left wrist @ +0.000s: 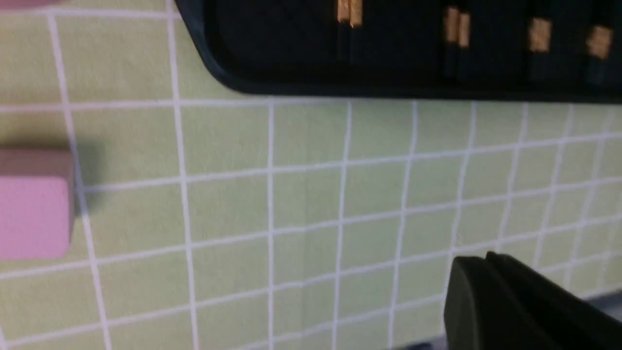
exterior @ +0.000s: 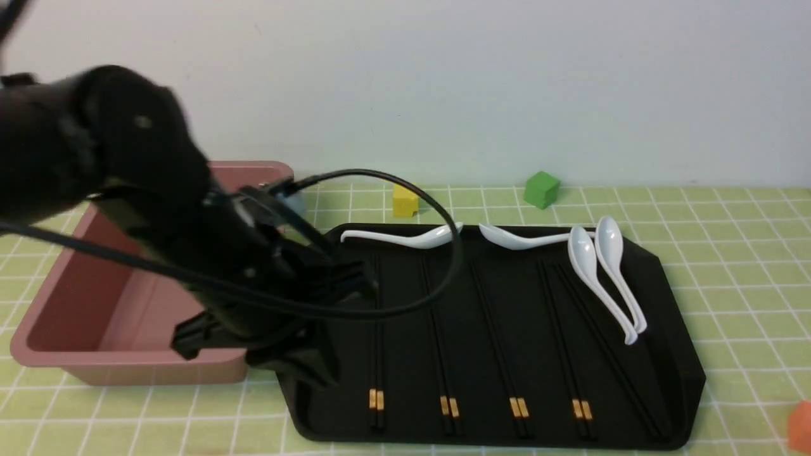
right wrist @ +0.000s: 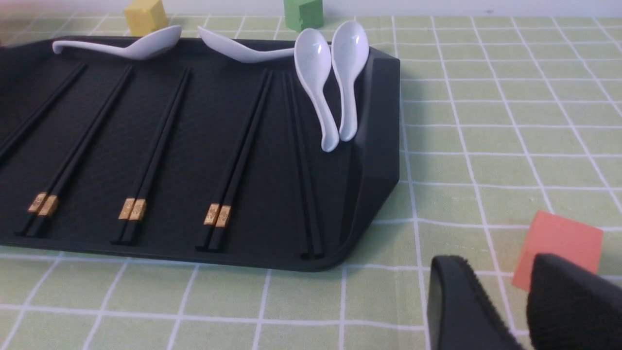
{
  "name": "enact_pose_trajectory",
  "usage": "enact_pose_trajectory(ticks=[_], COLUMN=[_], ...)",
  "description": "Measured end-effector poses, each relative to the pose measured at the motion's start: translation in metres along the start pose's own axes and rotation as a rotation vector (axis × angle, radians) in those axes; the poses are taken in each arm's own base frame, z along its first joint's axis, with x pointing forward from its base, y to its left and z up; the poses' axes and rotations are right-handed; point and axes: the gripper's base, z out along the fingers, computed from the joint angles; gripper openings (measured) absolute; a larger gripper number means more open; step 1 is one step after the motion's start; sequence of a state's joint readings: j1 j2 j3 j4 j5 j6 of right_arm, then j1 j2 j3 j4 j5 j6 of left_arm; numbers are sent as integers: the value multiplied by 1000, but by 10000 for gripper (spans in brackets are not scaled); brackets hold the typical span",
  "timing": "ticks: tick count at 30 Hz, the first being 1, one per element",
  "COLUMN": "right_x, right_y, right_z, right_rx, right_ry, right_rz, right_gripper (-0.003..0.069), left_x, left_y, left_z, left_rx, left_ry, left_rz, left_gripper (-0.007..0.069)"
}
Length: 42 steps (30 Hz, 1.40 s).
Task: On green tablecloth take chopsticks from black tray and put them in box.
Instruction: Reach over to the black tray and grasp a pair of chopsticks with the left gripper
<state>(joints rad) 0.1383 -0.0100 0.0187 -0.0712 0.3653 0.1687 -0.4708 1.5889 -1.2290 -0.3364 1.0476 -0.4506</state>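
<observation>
Far left, front view: the box [exterior: 95, 310] sits on the green tablecloth [exterior: 735, 266], its right end just beside the black tray [exterior: 678, 367]. No sticks show in the part of it left uncovered.

The left arm [exterior: 146, 202], blurred, crosses the box corner and the tray's left edge. The left claw [left wrist: 491, 277] is only a dark mass at the lower right of its wrist view, over bare cloth and apart from the tray corner. It is nearly shut. Nothing is seen in it.

Risk 1: the cable [exterior: 457, 259] loops from the arm over the tray's left part, crossing the left spoon [exterior: 399, 238] in the picture. A swing could likely hook and drag that spoon.

Centre: the chopsticks [exterior: 447, 329] all lie in the tray, in pairs, all but the rightmost with gold bands toward the lower edge.

Risk 2: the sticks are thin, flat and black on black. The claw might pinch one stick of a pair, or scrape the tray and shove it against the box.

Risk 3: a stick let go tilted could lodge across the box rim.

Right: the rightmost pair [right wrist: 302, 184] lies near the tray wall, with the two right spoons [exterior: 608, 272] just beside it.

Risk 4: a grasp there may knock the spoons.

Lower right, right wrist view: the right claw [right wrist: 498, 265] is slightly spread and empty, by the orange cube [right wrist: 559, 240].
</observation>
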Motion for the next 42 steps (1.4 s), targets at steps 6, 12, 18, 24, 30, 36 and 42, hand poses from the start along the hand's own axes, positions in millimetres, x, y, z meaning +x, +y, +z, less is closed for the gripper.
enact_pose_trajectory(ticks=[6,12,18,24,30,36,42], right_x=[0,0,0,0,0,0,0], right_y=[0,0,0,0,0,0,0], right_z=[0,0,0,0,0,0,0], right_rx=[0,0,0,0,0,0,0], right_ry=[0,0,0,0,0,0,0], right_rz=[0,0,0,0,0,0,0], right_gripper=[240,240,240,240,240,240,240], left_x=[-27,-44,-59,-65,-69,-67,-60], left_y=[-33,-59,-59,-49,-45,-48,-59], left_z=[47,81,111,138,154,155,120], left_rx=[-190,-259,-313,-377,-406,-373,-308], left_ry=[-66,-120,-137,-137,-132,-116,-120], left_rz=[45,114,127,107,99,69,78], left_gripper=[229,336,345,345,335,137,113])
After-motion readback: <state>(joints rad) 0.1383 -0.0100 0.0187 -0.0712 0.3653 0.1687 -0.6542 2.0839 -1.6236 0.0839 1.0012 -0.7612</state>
